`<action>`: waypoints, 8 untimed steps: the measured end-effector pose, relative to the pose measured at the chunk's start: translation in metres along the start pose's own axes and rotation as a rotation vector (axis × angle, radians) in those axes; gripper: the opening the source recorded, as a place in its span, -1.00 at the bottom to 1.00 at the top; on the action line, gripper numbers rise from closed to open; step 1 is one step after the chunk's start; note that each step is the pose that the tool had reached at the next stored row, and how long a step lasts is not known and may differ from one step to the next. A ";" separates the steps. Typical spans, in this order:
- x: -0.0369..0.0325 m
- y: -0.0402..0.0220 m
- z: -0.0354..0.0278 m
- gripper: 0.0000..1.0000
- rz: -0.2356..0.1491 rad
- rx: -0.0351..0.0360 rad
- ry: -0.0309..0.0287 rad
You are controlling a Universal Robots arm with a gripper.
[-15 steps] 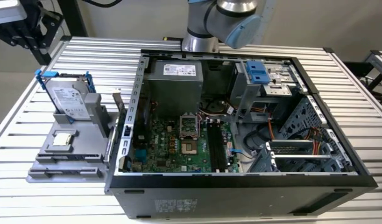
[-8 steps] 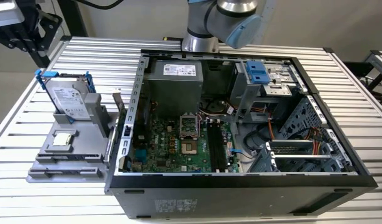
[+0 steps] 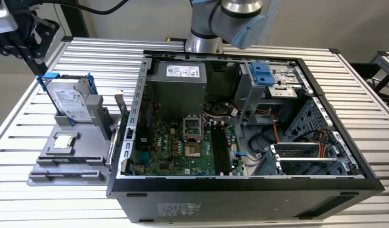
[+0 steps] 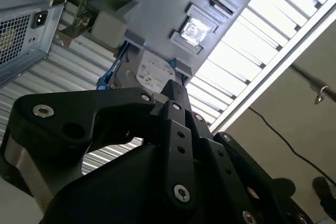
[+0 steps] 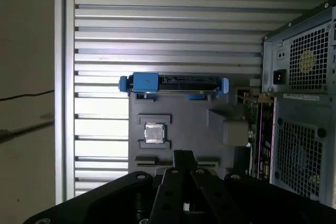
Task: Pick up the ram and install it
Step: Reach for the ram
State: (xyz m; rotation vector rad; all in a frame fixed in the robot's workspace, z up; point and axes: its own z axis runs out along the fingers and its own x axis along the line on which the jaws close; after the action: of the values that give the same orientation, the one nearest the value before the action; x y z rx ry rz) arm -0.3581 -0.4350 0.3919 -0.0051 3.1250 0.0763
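Observation:
In both wrist views my gripper (image 4: 173, 88) (image 5: 182, 156) hangs high above the grey fixture tray (image 5: 178, 116), its black fingers drawn together with nothing between them. The ram sits in the long slotted holders at the tray's near end. In the exterior view the tray (image 3: 61, 164) lies at the left of the open case (image 3: 245, 183). The black memory slots (image 3: 221, 147) lie on the motherboard inside. The arm (image 3: 226, 19) rises out of the picture at the top.
A hard drive in a blue-handled frame (image 3: 71, 99) (image 5: 173, 83) stands at the tray's far end. A square processor chip (image 3: 64, 141) (image 5: 153, 133) lies in the tray. The power supply (image 3: 177, 80) and drive bays (image 3: 270, 78) crowd the case. All rests on a slatted metal table (image 3: 29, 199).

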 end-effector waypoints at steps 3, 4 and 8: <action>-0.0001 -0.0060 -0.0001 -1.00 0.002 0.0001 0.0007; -0.0002 -0.0078 -0.0002 -1.00 0.003 0.0001 0.0011; -0.0005 -0.0150 -0.0004 -1.00 0.005 0.0001 0.0025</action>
State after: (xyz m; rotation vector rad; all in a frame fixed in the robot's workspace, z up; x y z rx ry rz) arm -0.3576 -0.4501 0.3916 0.0033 3.1276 0.0762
